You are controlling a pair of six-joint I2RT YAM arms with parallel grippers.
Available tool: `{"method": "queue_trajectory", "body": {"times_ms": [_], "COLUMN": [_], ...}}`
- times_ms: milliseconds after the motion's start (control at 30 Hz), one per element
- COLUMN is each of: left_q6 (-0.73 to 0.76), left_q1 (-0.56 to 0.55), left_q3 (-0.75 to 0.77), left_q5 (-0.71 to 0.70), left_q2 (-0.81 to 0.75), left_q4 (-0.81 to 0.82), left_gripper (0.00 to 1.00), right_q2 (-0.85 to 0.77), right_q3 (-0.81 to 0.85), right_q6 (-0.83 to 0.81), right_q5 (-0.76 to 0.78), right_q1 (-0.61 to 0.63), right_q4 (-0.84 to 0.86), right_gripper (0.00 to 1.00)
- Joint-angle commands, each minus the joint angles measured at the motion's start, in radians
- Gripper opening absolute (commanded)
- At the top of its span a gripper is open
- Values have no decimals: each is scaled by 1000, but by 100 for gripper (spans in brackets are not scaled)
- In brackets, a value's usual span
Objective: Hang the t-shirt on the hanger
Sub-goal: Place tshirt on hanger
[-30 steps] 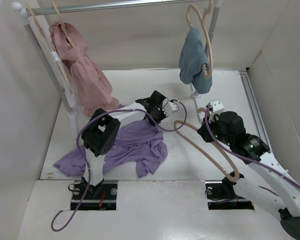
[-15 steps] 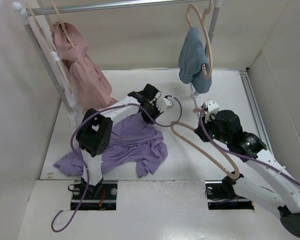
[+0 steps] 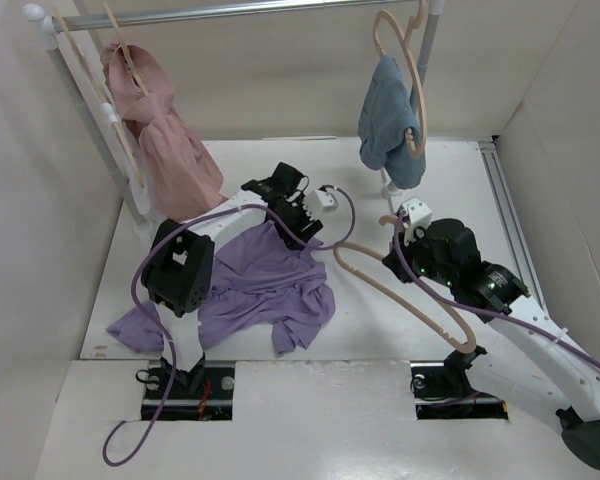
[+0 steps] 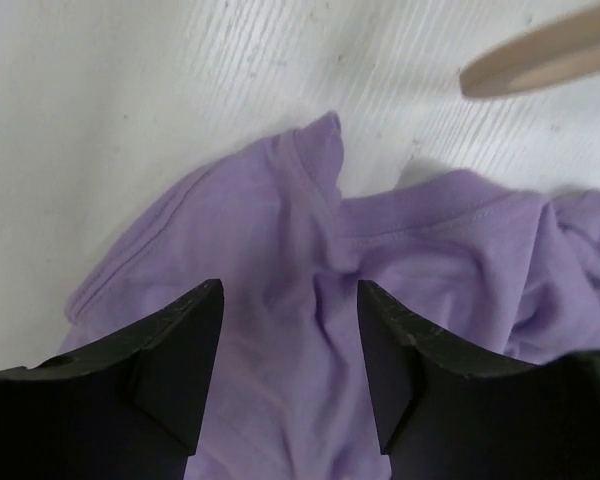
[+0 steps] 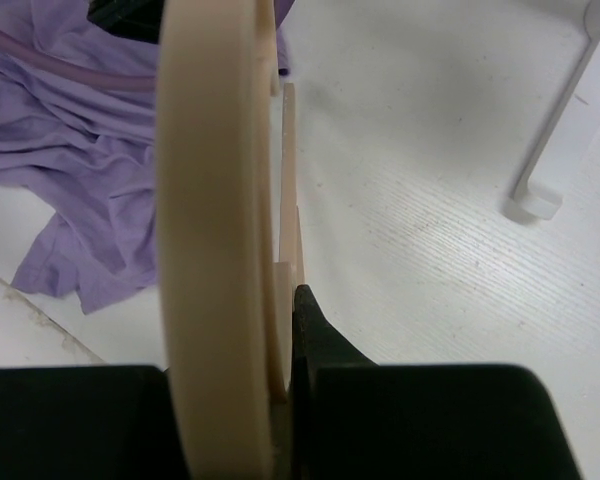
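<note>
The lavender t-shirt (image 3: 265, 285) lies crumpled on the white table (image 3: 450, 180), on the near side of the garment rail (image 3: 240, 10) and towards its left end, just below the hanging pink garment (image 3: 175, 160). The left gripper (image 4: 290, 300) hovers over the shirt's edge nearest the rail with its jaws parted and nothing between them. The wrist view shows a ribbed hem or collar fold right under the gap, probably the seam it means to pinch so that an opening can be lifted. The right gripper (image 3: 392, 260) is clamped on the tan hanger (image 5: 210, 200), below the rail's right end. One hanger arm points towards the shirt, likely so it can slide inside once the fabric is raised. The shirt is not yet on the hanger
</note>
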Motion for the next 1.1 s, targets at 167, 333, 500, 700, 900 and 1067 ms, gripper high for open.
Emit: {"method": "queue_trajectory", "body": {"times_ms": [167, 333, 500, 700, 900, 1067], "left_q6": [-106, -115, -97, -74, -63, -21], "left_q1": [-43, -75, -76, -85, -94, -94], "left_q3": [-28, -39, -50, -82, -71, -80], "left_q5": [42, 4, -30, -92, -92, -125], "left_q2": [-1, 27, 47, 47, 35, -13], "left_q4": [129, 152, 131, 168, 157, 137], "left_gripper": [53, 41, 37, 11, 0, 0], "right_q2": [-32, -43, -61, -61, -52, -52], "right_q3": [29, 29, 20, 20, 20, 20], "right_q6": [-9, 0, 9, 9, 9, 9], "right_q5": [-10, 8, 8, 8, 8, 8], "right_q1": [21, 21, 21, 21, 21, 21], "right_q4": [56, 37, 37, 37, 37, 37], "right_gripper": [0, 0, 0, 0, 0, 0]}}
